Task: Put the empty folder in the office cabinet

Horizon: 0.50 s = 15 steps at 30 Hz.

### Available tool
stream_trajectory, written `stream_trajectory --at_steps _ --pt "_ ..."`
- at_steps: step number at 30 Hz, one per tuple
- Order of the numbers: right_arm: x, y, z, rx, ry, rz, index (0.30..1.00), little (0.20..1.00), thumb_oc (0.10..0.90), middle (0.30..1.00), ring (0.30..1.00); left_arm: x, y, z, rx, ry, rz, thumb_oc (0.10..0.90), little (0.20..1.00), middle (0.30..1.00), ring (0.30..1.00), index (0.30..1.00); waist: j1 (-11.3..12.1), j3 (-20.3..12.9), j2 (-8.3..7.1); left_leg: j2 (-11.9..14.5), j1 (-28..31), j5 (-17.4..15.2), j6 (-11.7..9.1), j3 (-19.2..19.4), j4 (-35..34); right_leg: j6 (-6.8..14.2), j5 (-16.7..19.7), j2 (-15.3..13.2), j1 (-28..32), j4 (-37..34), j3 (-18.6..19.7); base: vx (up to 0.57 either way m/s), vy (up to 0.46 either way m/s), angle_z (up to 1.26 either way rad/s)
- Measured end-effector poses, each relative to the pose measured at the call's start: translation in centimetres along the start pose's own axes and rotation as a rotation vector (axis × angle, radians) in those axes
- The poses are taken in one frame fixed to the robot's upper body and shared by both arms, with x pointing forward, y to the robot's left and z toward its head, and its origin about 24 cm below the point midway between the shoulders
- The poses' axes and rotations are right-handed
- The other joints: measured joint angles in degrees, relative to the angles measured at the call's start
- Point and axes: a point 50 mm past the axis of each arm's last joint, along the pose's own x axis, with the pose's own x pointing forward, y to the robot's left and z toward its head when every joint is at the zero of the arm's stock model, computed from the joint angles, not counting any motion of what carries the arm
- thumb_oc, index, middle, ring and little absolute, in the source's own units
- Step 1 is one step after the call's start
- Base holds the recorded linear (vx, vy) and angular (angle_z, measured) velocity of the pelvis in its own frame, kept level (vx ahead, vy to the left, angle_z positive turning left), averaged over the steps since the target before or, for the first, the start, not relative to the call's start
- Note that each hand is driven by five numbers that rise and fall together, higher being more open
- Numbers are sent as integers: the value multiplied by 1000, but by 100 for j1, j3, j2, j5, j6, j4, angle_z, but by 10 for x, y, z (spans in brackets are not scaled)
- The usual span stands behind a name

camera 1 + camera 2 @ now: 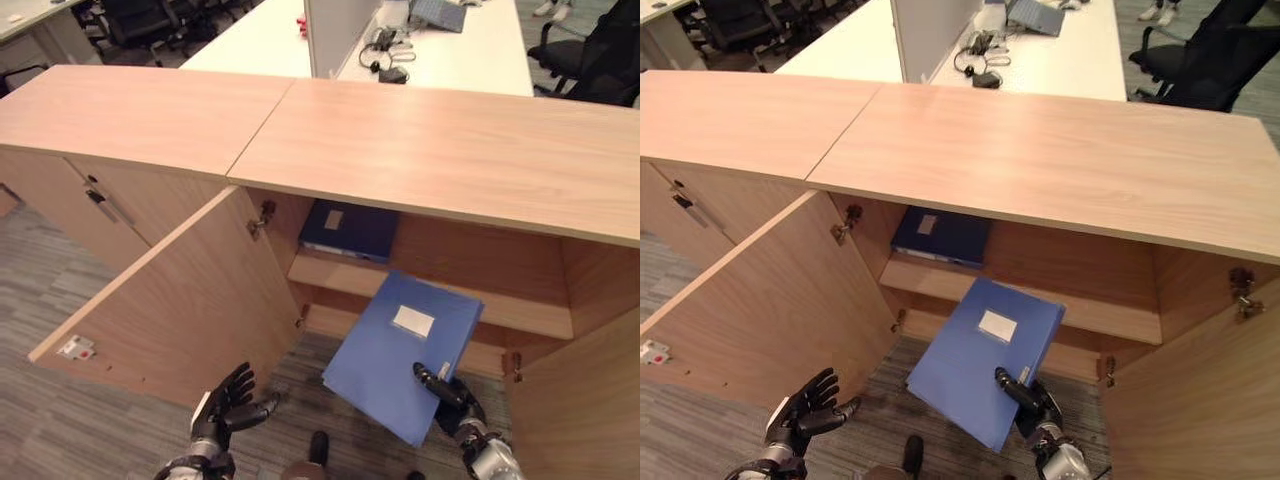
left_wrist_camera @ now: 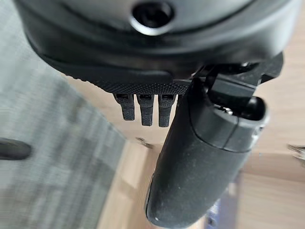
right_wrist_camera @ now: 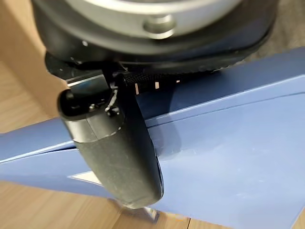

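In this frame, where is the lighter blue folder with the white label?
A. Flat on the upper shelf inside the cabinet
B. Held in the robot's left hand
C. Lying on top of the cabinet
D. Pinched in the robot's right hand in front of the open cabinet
D: the right hand has its thumb on top of the blue folder, holding it tilted before the open cabinet; the left hand is open and holds nothing.

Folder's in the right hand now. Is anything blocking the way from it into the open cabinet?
Nothing visible blocks it. The right hand pinches the blue folder in front of the cabinet opening, and the door is swung wide to the left. A dark folder lies on the upper shelf's left part; the lower compartment behind looks free.
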Motion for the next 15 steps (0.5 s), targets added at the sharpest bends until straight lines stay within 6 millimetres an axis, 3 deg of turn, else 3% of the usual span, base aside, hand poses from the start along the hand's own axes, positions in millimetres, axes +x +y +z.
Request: stream_trajectory --at_steps 3,4,9,11,12,15 --pt "4 0 7 59 -41 -37 300 300 400 300 300 -2 -1 -10 6 44 -6 800 900 900 900 900 44 63 50 -30 -119 27 1 -99 0 10 -7 -9 -35 23 -138 14 19 21" --pt "14 5 17 95 -75 -55 300 300 400 300 300 0 -2 -16 17 62 -15 800 900 900 900 900 38 93 92 -36 -149 34 -6 -174 0 30 -22 -8 -45 17 -176 27 -2 26" --pt "42 38 84 310 -351 -75 300 300 400 300 300 0 -16 -36 56 163 -73 800 900 900 900 900 209 247 332 -56 -534 152 -18 -412 3 15 -10 9 -304 9 -409 29 -14 21" --pt "54 55 130 407 -463 -101 300 300 400 300 300 1 -21 -43 72 197 -93 800 900 900 900 900 340 299 410 -61 -708 194 -26 -461 4 -7 13 10 -460 24 -454 33 -29 15" --pt "53 60 153 463 -531 -110 300 300 400 300 300 1 -22 -43 74 197 -97 800 900 900 900 900 445 383 453 -70 -724 202 -26 -482 5 -18 20 4 -454 26 -485 25 -26 10" --pt "52 73 191 569 -627 -108 300 300 400 300 300 0 -20 -45 95 211 -100 800 900 900 900 900 587 406 456 -93 -890 202 -26 -549 6 14 -9 -4 -594 28 -528 32 -18 11"
